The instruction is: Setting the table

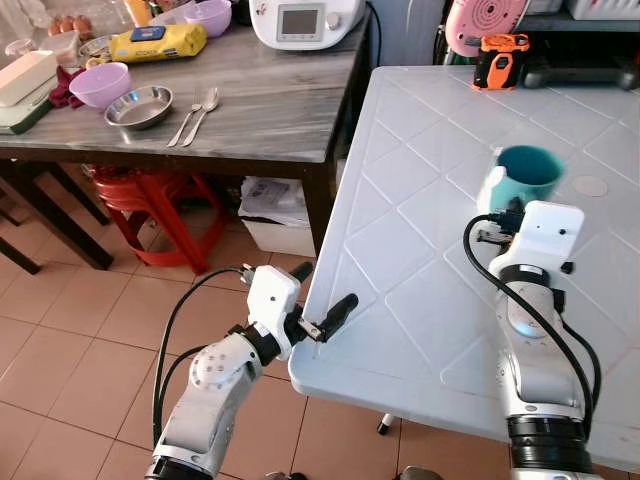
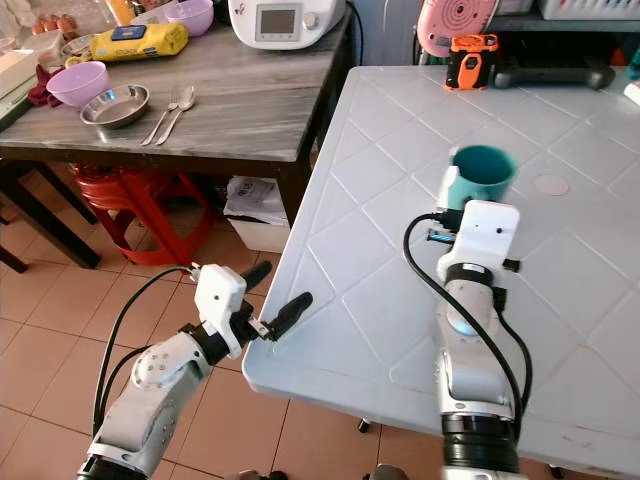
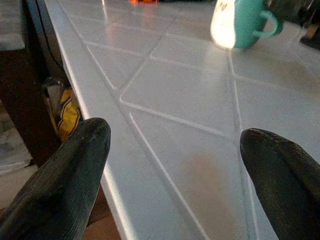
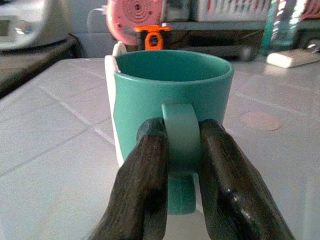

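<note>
A teal mug (image 1: pixel 528 172) with a white patch on its side stands upright on the white plastic table (image 1: pixel 420 290), toward its right half. My right gripper (image 4: pixel 181 131) is shut on the mug's handle (image 4: pixel 179 125), one black finger on each side. My left gripper (image 1: pixel 322 292) hovers open at the table's near left corner. Between its fingers (image 3: pixel 75 165) I see only bare tabletop. The mug (image 3: pixel 240 25) stands far ahead of it.
A wooden table (image 1: pixel 270 110) to the left holds a purple bowl (image 1: pixel 100 84), a steel bowl (image 1: pixel 138 106), a fork, a spoon (image 1: pixel 195 112), a yellow packet (image 1: pixel 158 42) and a white appliance (image 1: pixel 305 20). A red stool (image 1: pixel 150 200) stands beneath it. An orange device (image 1: pixel 500 60) sits at the white table's far edge.
</note>
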### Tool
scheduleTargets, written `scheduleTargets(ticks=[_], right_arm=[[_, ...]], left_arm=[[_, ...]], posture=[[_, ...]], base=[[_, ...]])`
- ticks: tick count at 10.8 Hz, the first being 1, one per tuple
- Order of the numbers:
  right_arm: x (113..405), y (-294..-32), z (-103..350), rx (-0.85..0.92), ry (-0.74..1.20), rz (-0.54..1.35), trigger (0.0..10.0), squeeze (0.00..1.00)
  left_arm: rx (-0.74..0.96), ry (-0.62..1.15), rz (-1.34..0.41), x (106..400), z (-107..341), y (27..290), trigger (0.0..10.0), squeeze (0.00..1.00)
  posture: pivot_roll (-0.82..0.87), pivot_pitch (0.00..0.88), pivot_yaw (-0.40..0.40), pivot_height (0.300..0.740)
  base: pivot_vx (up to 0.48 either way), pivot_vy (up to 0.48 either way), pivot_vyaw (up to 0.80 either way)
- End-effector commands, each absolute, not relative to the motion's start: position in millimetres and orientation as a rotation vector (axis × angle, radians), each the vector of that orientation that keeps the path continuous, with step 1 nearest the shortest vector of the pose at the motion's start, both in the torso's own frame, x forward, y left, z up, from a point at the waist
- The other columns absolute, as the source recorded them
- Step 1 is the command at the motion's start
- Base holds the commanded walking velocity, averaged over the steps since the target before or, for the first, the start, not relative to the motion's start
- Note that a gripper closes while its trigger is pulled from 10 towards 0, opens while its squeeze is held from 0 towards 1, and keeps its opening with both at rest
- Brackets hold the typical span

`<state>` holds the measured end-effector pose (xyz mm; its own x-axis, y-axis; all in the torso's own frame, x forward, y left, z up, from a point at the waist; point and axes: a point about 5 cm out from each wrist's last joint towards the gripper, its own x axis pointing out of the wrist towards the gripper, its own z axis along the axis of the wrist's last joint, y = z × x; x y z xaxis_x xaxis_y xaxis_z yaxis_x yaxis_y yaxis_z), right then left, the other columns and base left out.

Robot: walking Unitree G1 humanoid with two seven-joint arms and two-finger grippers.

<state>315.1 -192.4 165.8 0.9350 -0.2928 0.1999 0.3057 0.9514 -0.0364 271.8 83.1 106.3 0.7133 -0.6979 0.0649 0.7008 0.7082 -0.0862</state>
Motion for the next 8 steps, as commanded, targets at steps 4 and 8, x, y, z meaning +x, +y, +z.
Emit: scheduleTargets(ticks=[4,8], right_arm=[[312.4,-170.3,160.3,-0.015,-0.169,-0.144,0.0,0.0],[309.7,-162.7,155.6,-0.035,-0.117,-0.057,10.0,0.0]], left_arm=[[-0.156,-0.069,-0.794,273.5,119.2,87.7,10.0,0.0],[-0.089,-0.043,-0.447,299.1,116.2,111.5,10.0,0.0]], posture=[[-0.12,0.103,0.121,0.74],[-0.11,0.088,0.128,0.74]], base=[[0.0,0.0,0.0],[0.0,0.0,0.0]])
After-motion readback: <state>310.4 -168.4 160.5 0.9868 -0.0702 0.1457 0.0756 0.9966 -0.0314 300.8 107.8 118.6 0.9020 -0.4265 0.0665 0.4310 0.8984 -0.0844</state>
